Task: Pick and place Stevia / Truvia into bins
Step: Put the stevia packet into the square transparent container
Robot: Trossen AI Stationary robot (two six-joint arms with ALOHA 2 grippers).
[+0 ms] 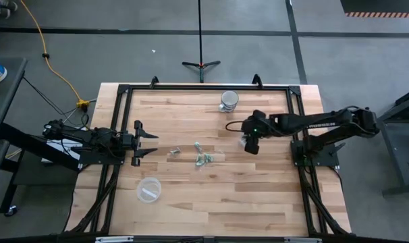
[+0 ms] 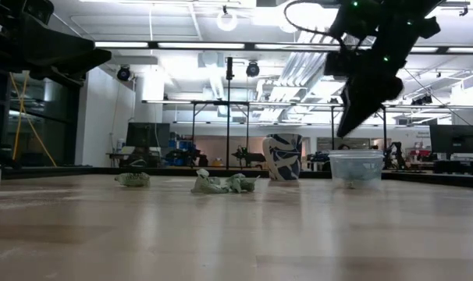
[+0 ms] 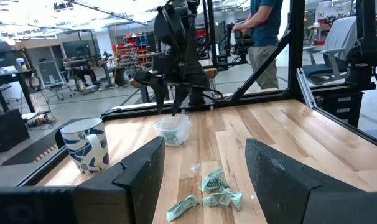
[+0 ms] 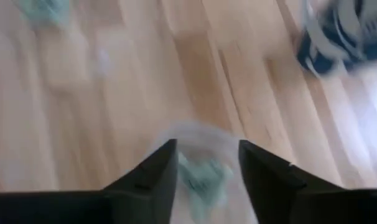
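Green-and-white packets lie crumpled mid-table: a cluster (image 1: 203, 158) (image 2: 221, 183) (image 3: 210, 193) and one apart (image 1: 174, 152) (image 2: 133, 179). One clear cup (image 2: 356, 168) (image 3: 172, 129) (image 4: 198, 158) stands on the table with packets inside. My right gripper (image 1: 250, 144) (image 2: 348, 125) (image 4: 207, 165) hangs open just above it, fingers pointing down. The second clear cup (image 1: 149, 190) stands near the table's near left; something pale shows in it. My left gripper (image 1: 150, 143) (image 3: 204, 168) waits open at the table's left, level, facing the packets.
A blue-and-white patterned mug (image 1: 229, 101) (image 2: 283, 156) (image 3: 86, 146) stands toward the far edge, beyond the right gripper. A black frame (image 1: 204, 86) rims the table. A person (image 3: 263, 25) stands beyond the table. Bare wood spreads along the near side.
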